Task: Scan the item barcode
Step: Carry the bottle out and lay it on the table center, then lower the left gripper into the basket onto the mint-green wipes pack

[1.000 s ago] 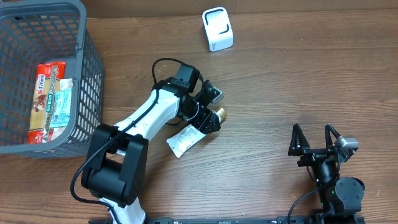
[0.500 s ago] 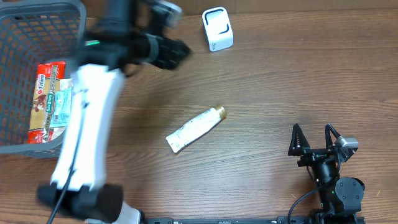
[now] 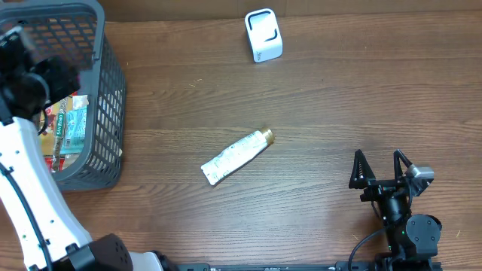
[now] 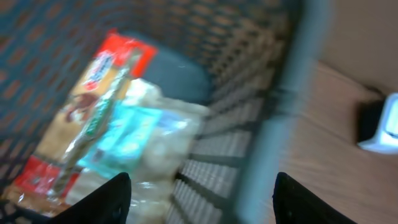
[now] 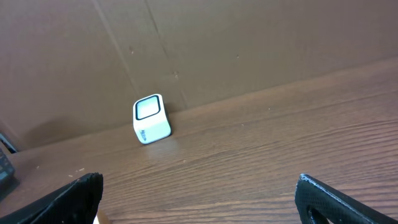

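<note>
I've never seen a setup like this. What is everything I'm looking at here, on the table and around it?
table: one, brown wood, under everything
basket: one, grey mesh, far left of the table
snack pack: one, red and tan, lying in the basket
packet: one, teal and white, in the basket beside the snack pack; blurred, so there may be more wrappers under it
tube: one, white with a gold cap, lying flat mid-table, apart from everything else
barcode scanner: one, white, at the table's far edge
left gripper: one, on the white arm, open and empty, over the basket
right gripper: one, black, open and empty, at the near right
</note>
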Motion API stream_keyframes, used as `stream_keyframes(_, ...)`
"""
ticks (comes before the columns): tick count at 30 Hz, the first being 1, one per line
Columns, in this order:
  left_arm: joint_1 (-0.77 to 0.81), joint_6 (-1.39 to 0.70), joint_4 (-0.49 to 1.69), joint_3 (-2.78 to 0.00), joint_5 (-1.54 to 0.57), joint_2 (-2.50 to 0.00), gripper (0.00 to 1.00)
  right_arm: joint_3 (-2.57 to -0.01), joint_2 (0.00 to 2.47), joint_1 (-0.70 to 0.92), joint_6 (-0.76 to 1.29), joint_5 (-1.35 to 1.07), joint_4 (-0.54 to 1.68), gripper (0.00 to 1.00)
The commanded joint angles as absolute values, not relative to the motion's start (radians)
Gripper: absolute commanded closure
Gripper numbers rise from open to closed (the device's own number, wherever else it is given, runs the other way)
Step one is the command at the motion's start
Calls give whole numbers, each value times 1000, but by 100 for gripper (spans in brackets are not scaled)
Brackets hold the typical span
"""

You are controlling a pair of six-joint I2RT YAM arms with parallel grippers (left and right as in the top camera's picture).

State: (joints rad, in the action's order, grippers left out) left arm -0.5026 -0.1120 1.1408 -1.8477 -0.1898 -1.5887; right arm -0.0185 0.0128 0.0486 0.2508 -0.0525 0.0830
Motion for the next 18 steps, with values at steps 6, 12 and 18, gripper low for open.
stream_keyframes(6,-551,-158,935,-1564,-142,-1597,35,-8,3,56,255,-49,78,0)
stream_keyframes(12,-551,-157,749,-1384,-64,-1597,30,-8,3,56,255,-49,78,0)
stream_keyframes(18,-551,-26,547,-1259,-35,-1629,21,-8,3,56,255,-49,78,0)
